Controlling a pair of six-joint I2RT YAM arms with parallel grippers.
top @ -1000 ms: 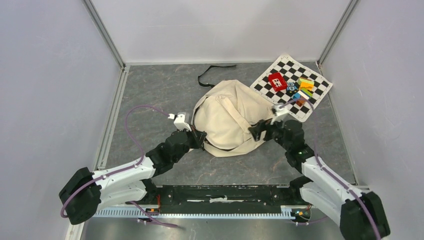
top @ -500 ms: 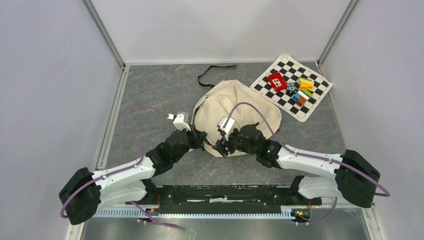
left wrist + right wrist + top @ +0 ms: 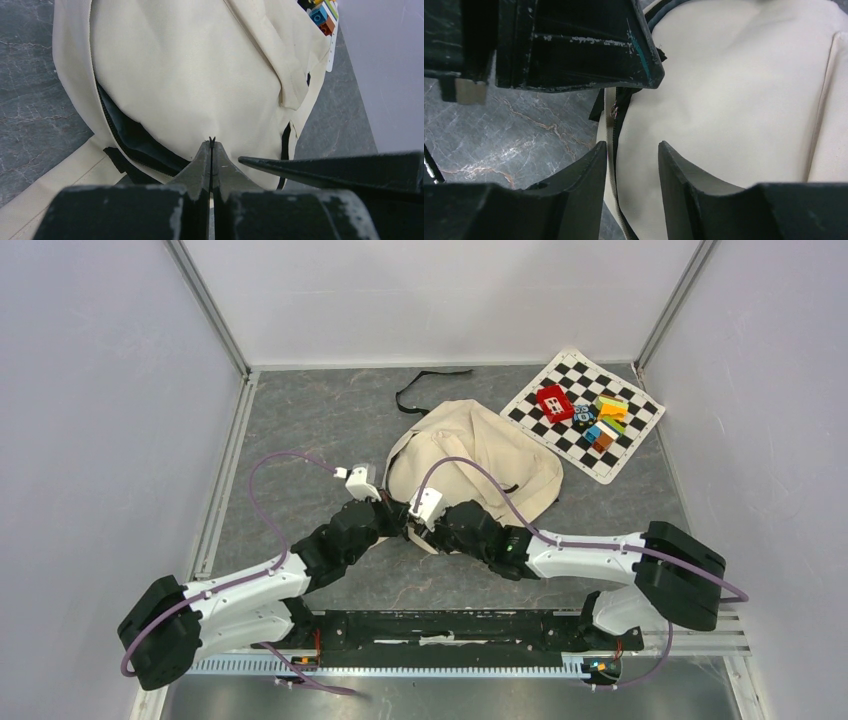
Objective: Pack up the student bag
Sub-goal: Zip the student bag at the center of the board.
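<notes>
Nearest to you, both arms reach in from the desk's (image 3: 330, 420) front edge and meet at the near-left rim of the student bag (image 3: 480, 455). Your left gripper (image 3: 212, 145) is closed tight, its tips pressed together on a small pucker of cream canvas, so it appears to be pinching the fabric just above the zip opening (image 3: 130, 140), where dark lining shows. Your right arm sweeps across from the right side, and your right gripper (image 3: 631, 147) sits just beside the left one. Its two fingers stand apart with a clear gap, straddling the black zip track at the bag's edge without clamping it. The small metal zip pull (image 3: 614, 110) hangs just ahead of them, under the housing of the other gripper.

Beyond the grippers the bag lies slumped on the grey marbled desk, near its middle. A loose black strap (image 3: 425, 385) curls on the desk behind it. Farther right, a checkered mat (image 3: 545, 425) carries a red block (image 3: 554, 402) and a cluster of coloured blocks (image 3: 603, 420), apart from the bag
</notes>
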